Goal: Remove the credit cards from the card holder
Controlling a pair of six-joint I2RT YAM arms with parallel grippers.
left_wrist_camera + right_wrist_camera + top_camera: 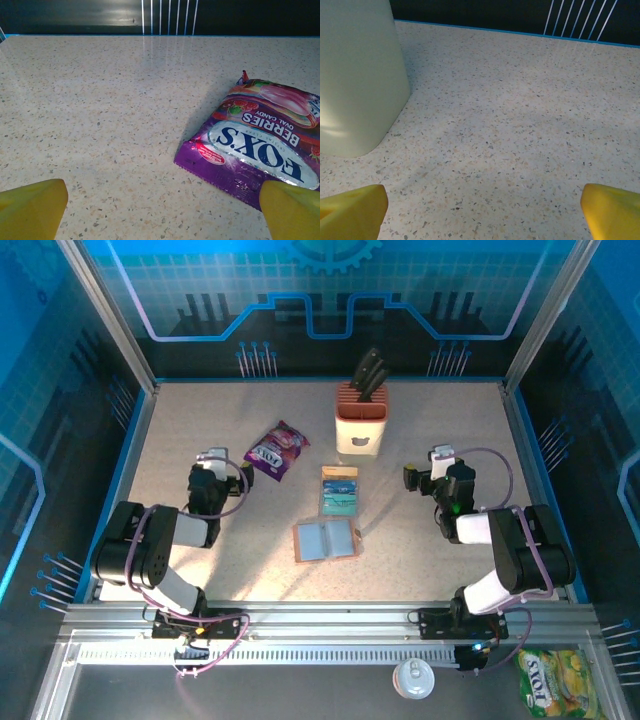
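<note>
Lying open on the pale speckled counter (200, 415), the small flat brown leather card holder (325, 540) shows its grey-blue pockets to the overhead camera, midway between the two arms. The thin teal-blue credit cards (339, 495) sit in an overlapping stack just beyond the pockets, still in the holder's far section, with a tan-orange strip at the far edge. That layout suggests the cards are still in the holder and the job is yet to be done, which would explain why both arms sit folded at either side with nothing held. The left hand (213, 453) is spread wide near the purple foil candy packet (277, 450), and the right hand (440, 453) is equally spread, off to the side of the tall cream-and-orange knife block (360, 425). In the left wrist view the yellow fingertips (31, 207) stand at opposite corners over the counter, the right one overlapping the packet's near corner, while the packet's far side runs off the frame. In the right wrist view the yellow fingertips (350, 210) frame bare speckled surface, with the block's cream wall cut off at the top and left. From above, the pockets are too small to tell whether any card is inside them too, the stack cannot be counted, and the knives' blades are sunk out of sight in the block.
</note>
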